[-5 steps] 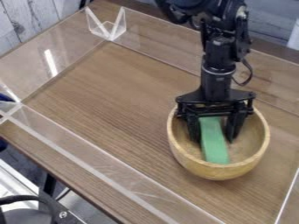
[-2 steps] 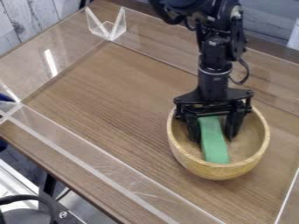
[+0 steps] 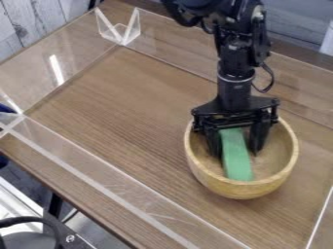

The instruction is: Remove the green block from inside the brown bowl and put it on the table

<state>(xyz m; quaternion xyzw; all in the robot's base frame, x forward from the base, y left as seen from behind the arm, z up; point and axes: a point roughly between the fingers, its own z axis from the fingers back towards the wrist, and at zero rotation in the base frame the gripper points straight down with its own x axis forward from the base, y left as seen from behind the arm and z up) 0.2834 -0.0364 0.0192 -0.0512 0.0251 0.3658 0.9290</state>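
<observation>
Camera view, green block [image 3: 236, 156]: you have it inside the bowl, lying on the bottom, its upper end beneath the fingers.
Brown bowl [image 3: 281, 175]: it holds the block and stands on the table [image 3: 124, 122], slightly left of where you saw it before.
Gripper [image 3: 236, 126]: your fingers are spread apart, reaching down into the bowl; the arm [image 3: 237, 58] has shifted slightly left too.
</observation>
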